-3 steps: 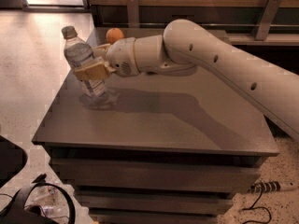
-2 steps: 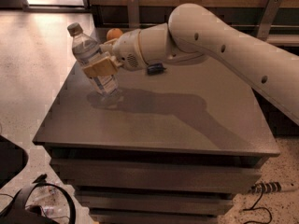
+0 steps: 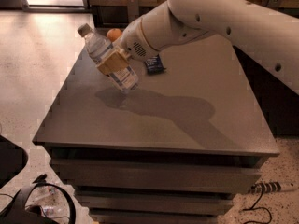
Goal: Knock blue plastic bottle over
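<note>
The blue plastic bottle, clear with a pale cap and a blue-and-white label, leans steeply with its cap toward the upper left and its base just at the grey table top. My gripper, with tan fingers, is shut around the bottle's middle at the table's back left. The white arm reaches in from the upper right.
An orange sits at the table's back edge behind the gripper. A small dark blue flat packet lies just right of the bottle. Cables and a dark object lie on the floor at lower left; a power strip lies at lower right.
The gripper has moved right and toward the table's middle with the bottle. The bottle has gone from nearly upright to a steep lean, cap to the upper left.
</note>
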Action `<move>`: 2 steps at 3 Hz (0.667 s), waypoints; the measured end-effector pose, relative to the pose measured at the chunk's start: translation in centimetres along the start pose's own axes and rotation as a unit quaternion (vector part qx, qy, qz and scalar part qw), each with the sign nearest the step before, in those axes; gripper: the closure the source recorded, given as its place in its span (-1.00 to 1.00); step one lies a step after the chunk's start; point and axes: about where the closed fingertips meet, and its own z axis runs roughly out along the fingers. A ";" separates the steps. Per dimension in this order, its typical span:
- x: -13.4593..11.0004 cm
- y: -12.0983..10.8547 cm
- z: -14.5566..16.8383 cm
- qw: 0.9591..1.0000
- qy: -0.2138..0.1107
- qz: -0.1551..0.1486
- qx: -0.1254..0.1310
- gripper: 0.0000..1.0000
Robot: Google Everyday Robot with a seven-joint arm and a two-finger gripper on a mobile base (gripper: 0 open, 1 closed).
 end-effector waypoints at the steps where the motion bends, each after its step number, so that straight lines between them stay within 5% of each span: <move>1: 0.9 0.0 -0.7 0.997 0.068 -0.006 0.025 1.00; 2: 1.8 0.6 -0.6 0.989 0.142 -0.015 0.042 1.00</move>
